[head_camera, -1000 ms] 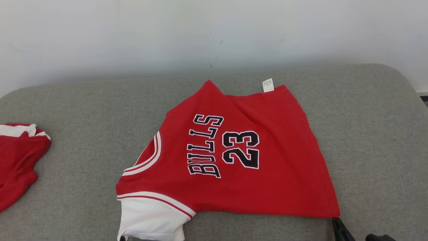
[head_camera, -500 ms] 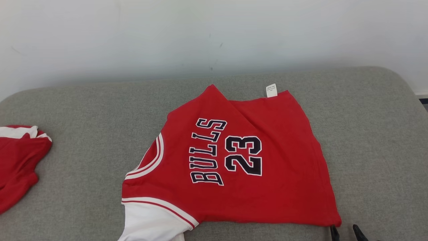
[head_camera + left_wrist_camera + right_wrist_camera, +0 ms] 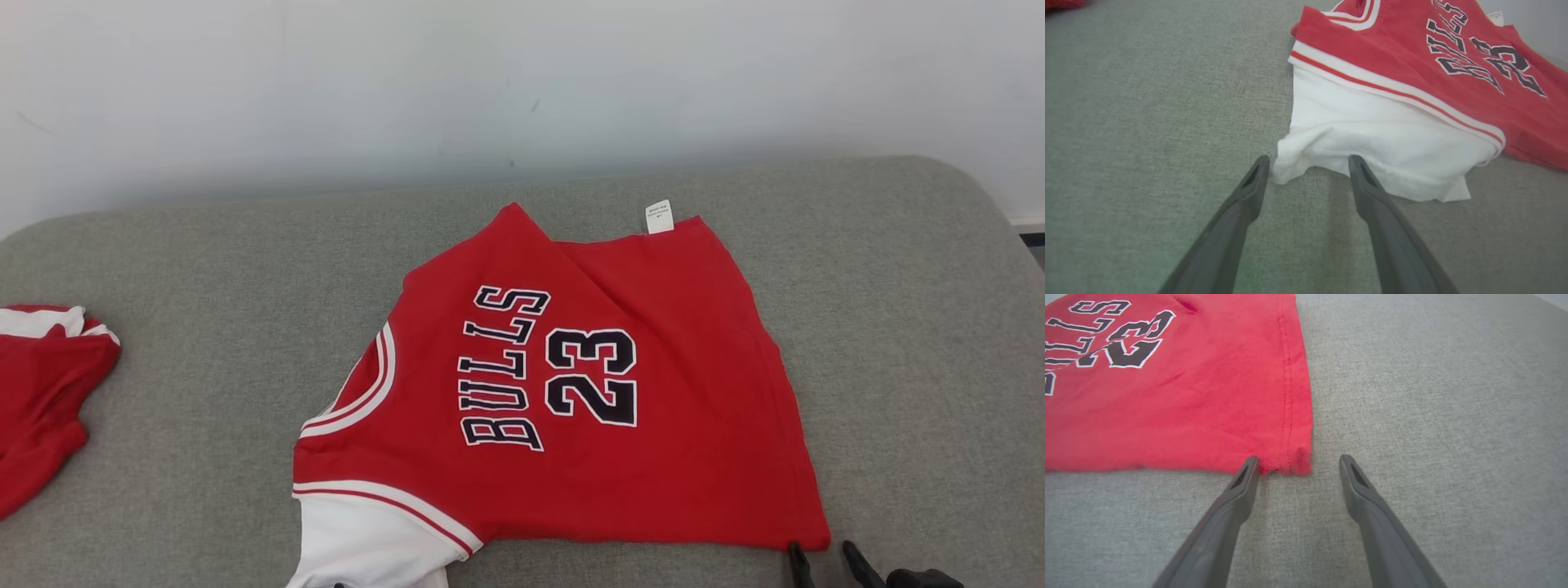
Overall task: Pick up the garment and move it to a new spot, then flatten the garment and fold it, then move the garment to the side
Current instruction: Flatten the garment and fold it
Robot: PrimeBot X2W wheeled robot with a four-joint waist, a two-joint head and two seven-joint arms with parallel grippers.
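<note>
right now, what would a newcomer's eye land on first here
The red BULLS 23 jersey lies spread across the middle of the grey cushion, with another red garment at its left edge. The left gripper has its jaws open at the white sleeve, the right gripper at the red hem corner.

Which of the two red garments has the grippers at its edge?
The flat jersey printed BULLS 23: the left gripper and right gripper, both open, sit at its near edge. The other garment lies bunched far left.
</note>
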